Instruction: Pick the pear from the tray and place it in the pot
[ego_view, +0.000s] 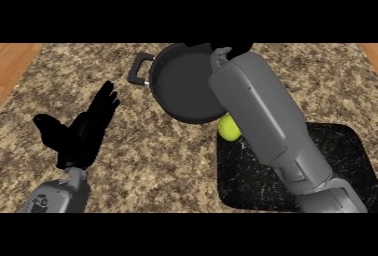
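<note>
The yellow-green pear (229, 128) lies at the far left corner of the black tray (343, 150), just below the pot's near rim and partly hidden by my right forearm. Beyond it, at the top centre, stands the dark grey pot (181, 82), its handle (138, 70) pointing left. My right forearm crosses the tray and the pot's right side. Only a small black part of my right hand (238, 49) shows at the pot's far rim, away from the pear. My left hand (83, 132) rests open on the left, fingers up, holding nothing.
The speckled stone counter (148, 170) runs between the left hand and the tray. Wooden strips (15, 60) border it at the far left and far right.
</note>
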